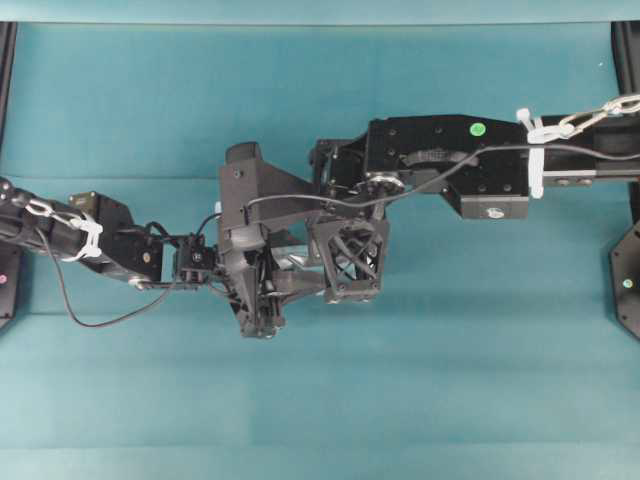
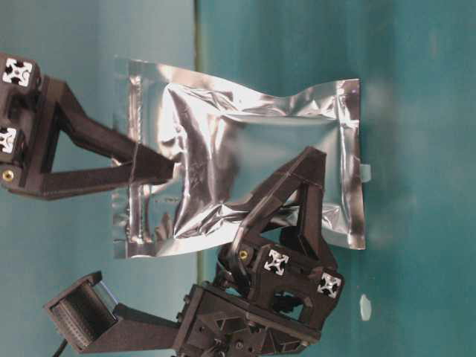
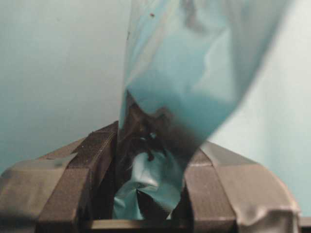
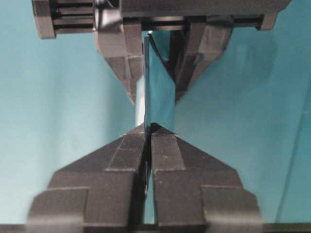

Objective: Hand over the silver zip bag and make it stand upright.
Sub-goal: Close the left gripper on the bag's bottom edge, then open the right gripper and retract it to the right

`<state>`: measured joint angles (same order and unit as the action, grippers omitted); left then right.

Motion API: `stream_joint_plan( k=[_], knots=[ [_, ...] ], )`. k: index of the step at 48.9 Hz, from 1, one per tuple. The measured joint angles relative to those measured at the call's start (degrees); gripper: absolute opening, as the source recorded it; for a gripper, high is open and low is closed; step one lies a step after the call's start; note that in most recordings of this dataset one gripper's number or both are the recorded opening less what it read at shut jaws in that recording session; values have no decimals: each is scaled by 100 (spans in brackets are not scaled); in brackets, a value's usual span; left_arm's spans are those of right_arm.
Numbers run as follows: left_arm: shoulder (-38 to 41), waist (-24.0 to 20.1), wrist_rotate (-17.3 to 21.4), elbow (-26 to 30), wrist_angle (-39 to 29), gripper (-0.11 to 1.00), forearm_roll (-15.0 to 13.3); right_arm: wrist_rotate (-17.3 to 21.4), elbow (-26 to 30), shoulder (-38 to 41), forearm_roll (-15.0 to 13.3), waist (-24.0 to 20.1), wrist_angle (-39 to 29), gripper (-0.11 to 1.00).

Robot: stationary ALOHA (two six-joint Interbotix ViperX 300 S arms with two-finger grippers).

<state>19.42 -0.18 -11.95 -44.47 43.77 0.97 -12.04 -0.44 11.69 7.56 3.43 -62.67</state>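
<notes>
The silver zip bag (image 2: 245,149) is a shiny crinkled foil pouch held in the air between both arms, with black fingers on it from two sides. In the overhead view only a sliver of the bag (image 1: 296,261) shows between the grippers. My left gripper (image 3: 150,170) is shut on a puffy, crumpled part of the bag (image 3: 194,63); in the overhead view this gripper (image 1: 272,280) is just left of the middle. My right gripper (image 4: 149,131) is shut on a thin flat edge of the bag (image 4: 159,87), pointing down. From overhead the right gripper (image 1: 325,262) is over the left one.
The teal cloth table (image 1: 320,400) lies below. Black frame posts stand at the far left corner (image 1: 6,60) and the far right corner (image 1: 628,60). A black arm base (image 1: 630,285) sits at the right edge. A cable (image 1: 90,318) loops under the left arm.
</notes>
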Motion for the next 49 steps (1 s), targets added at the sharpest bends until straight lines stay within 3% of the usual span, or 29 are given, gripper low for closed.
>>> stream_joint_plan(
  k=[7,10,27,36,42,49],
  knots=[
    [0,9,0,-26,-9,29,0,-9,-62,-9,18,-70,18,83],
    [0,18,-9,-35,-26,29,0,-9,-97,-18,0,-97,53,92],
    [0,62,26,-70,-79,29,0,211,-290,-352,-264,-105,-26,91],
    [-9,70,334,-44,-193,28,0,791,-633,-1195,-659,-62,-9,91],
    [-44,79,501,18,-413,28,0,1178,-976,-1819,-721,-97,70,91],
    [-62,79,598,70,-598,28,0,1696,-1749,-2549,-738,-211,457,91]
  ],
)
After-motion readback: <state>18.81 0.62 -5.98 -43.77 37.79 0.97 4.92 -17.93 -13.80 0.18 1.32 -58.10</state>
